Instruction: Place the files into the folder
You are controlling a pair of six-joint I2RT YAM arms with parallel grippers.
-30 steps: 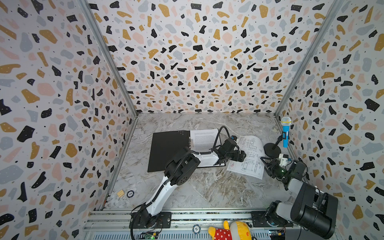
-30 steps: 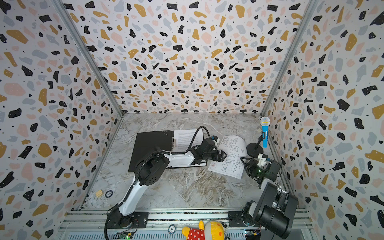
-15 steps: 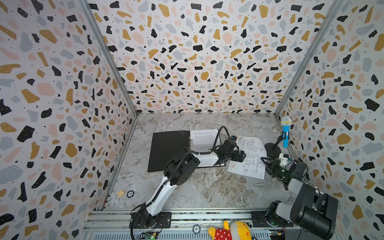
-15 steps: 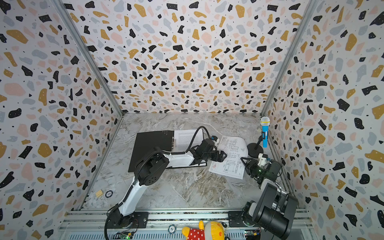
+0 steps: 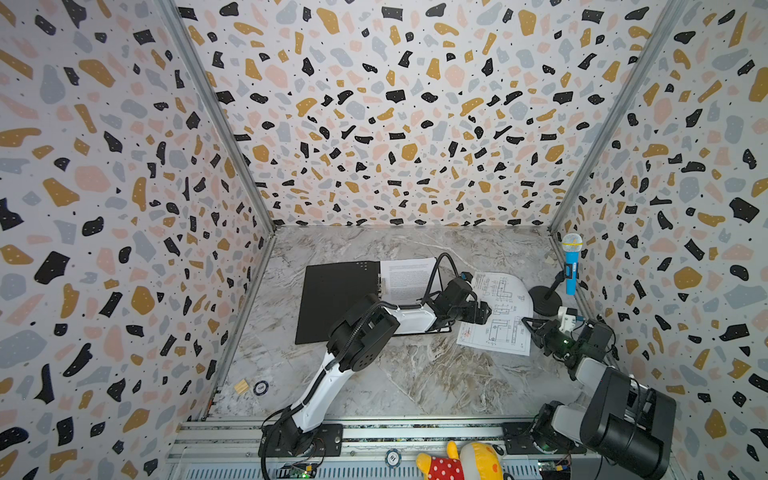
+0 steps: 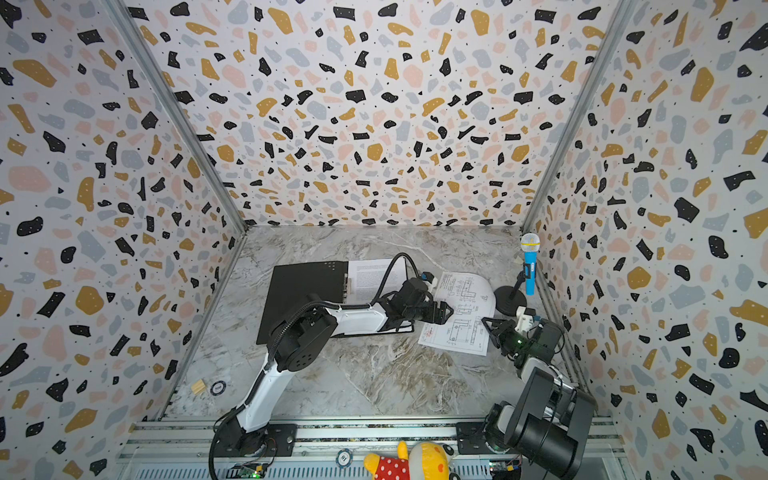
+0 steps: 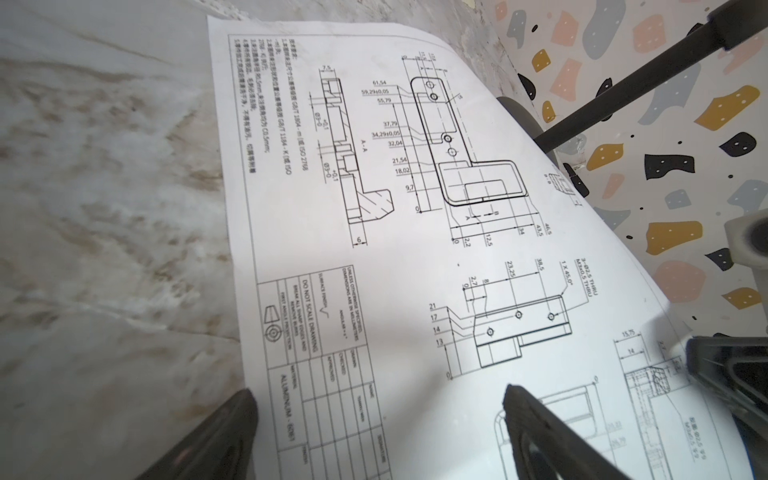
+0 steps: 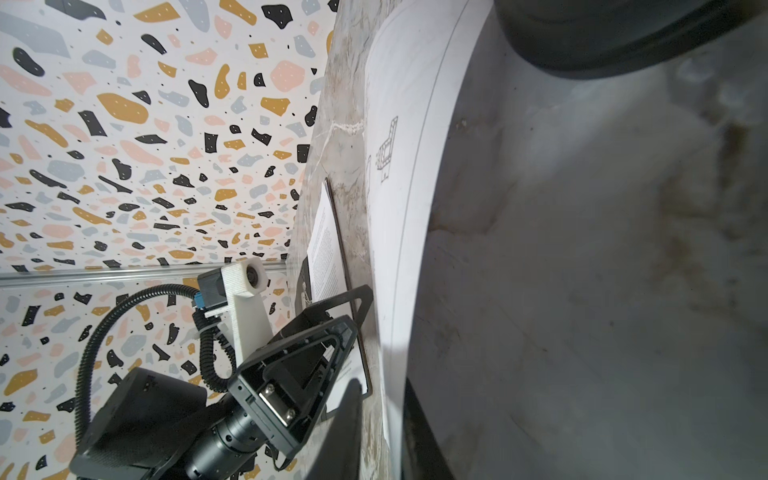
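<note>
The folder (image 5: 332, 299) lies open on the marble table, black inside up. A white file with printed text (image 5: 405, 278) rests on its right half. Right of it lies another of the files, a drawing sheet (image 5: 503, 291), its right edge curled up. My left gripper (image 5: 484, 311) hovers open over that sheet's left part; in the left wrist view its fingers (image 7: 523, 411) straddle the title block, touching nothing. My right gripper (image 5: 528, 328) is at the sheet's raised right edge. In the right wrist view (image 8: 384, 399) its fingers have closed on either side of that edge (image 8: 399, 208).
A blue toy microphone (image 5: 571, 270) stands on a black round base (image 5: 544, 299) right behind the drawing sheet, against the right wall. A wooden block (image 5: 241, 386) and a round token (image 5: 260, 387) lie front left. A plush toy (image 5: 457, 461) sits on the front rail.
My right gripper's jaws have closed in on the drawing sheet's right edge. The left arm and the folder have not moved.
</note>
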